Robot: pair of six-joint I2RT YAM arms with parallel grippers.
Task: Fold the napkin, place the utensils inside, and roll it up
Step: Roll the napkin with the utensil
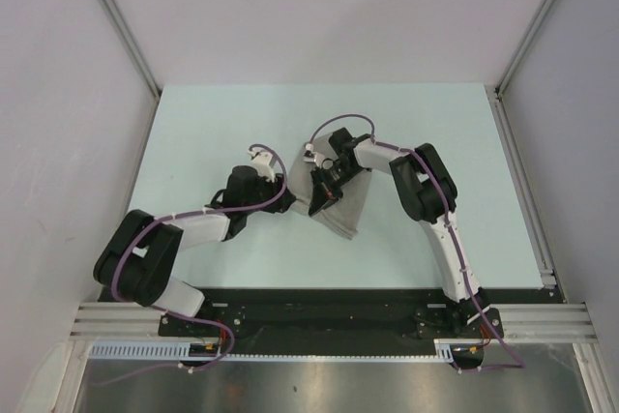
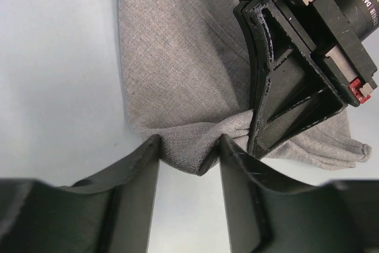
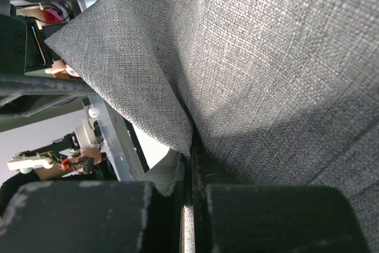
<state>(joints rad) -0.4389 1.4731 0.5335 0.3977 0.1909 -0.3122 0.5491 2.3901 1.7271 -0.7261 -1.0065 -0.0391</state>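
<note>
Napkin (image 2: 177,57): grey woven cloth, judged soft, light and quick to bunch; best held by an edge.
Left gripper (image 2: 189,155): narrow, pinching the bunched left edge.
Right gripper (image 3: 190,170): clamped on cloth.

The left arm (image 1: 198,229) and right arm (image 1: 440,239) are both chunky black joints with white link shells, purple cables (image 1: 343,118) strapped along them, and black ribbed plastic fingers (image 2: 263,87).

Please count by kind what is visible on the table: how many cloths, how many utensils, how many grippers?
napkin: 1
grippers: 2, the left gripper and the right gripper
utensils: 0 in view
Total: 3
</note>
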